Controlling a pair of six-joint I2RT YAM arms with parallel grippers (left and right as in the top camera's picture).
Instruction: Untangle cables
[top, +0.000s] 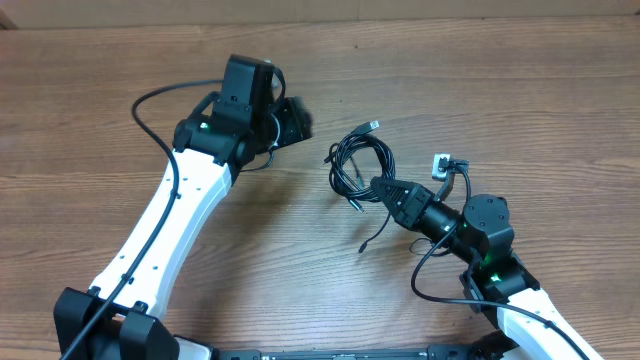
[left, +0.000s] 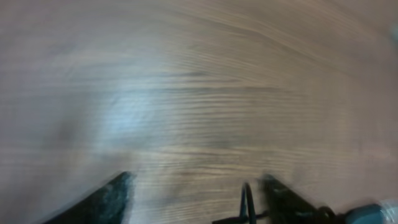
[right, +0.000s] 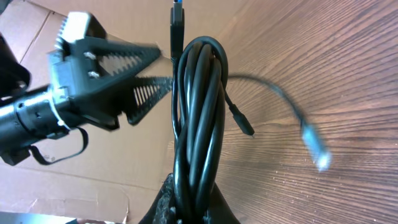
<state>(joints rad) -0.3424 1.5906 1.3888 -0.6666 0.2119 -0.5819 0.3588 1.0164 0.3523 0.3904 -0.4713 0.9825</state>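
Two grippers work mid-table, well off the brown wooden table's (top: 500, 80) far edge: right gripper (top: 380, 187) clamped on coiled thin black cables (top: 352, 160), left gripper (top: 293, 120) nearby, jaws spread, empty.

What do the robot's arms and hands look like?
The left arm and right arm have white shells, black joints, a green light near the wrist, and black wires alongside. The left hand has black triangular fingers with toothed inner edges; the right hand is black too.

A: Finish of the table (top: 300, 230)?
B: Brown wood, fine straight grain, matt with a soft sheen.
A: And of the cables (right: 199, 124) over the table?
B: Smooth black plastic sheathing, glossy.
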